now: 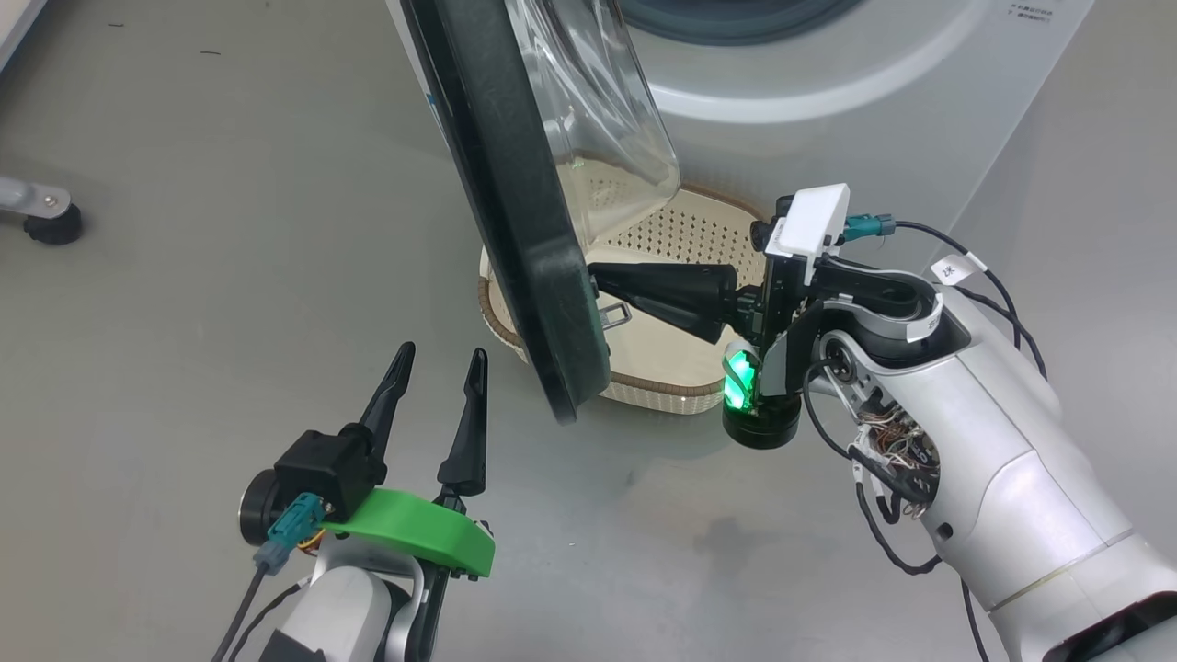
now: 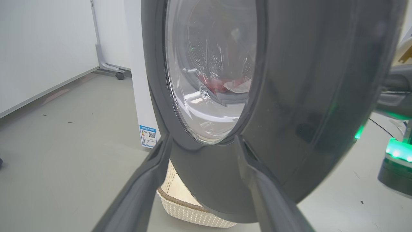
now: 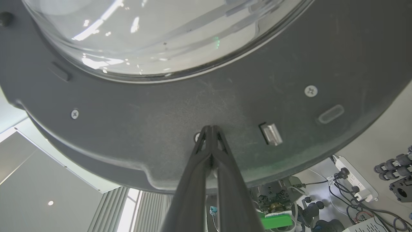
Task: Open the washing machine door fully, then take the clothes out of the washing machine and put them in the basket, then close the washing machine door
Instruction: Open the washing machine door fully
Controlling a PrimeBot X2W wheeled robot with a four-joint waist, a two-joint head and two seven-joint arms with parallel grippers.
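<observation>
My right gripper (image 1: 596,274) has its two fingers pressed tight together, and their tips touch the inside of the washing machine door (image 1: 515,184), beside a little metal latch (image 3: 271,134). My left gripper (image 1: 439,354) has its fingers spread wide with nothing in them, on the left near the door's outside, and the door stands open over the basket (image 1: 662,391) on the floor. Through the glass I see the red clothes (image 2: 219,84) inside the washing machine (image 1: 828,138)

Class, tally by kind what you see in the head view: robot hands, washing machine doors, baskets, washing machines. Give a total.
Hands: 2 (left hand, right hand)
Washing machine door: 1
Basket: 1
Washing machine: 1
Total: 5
</observation>
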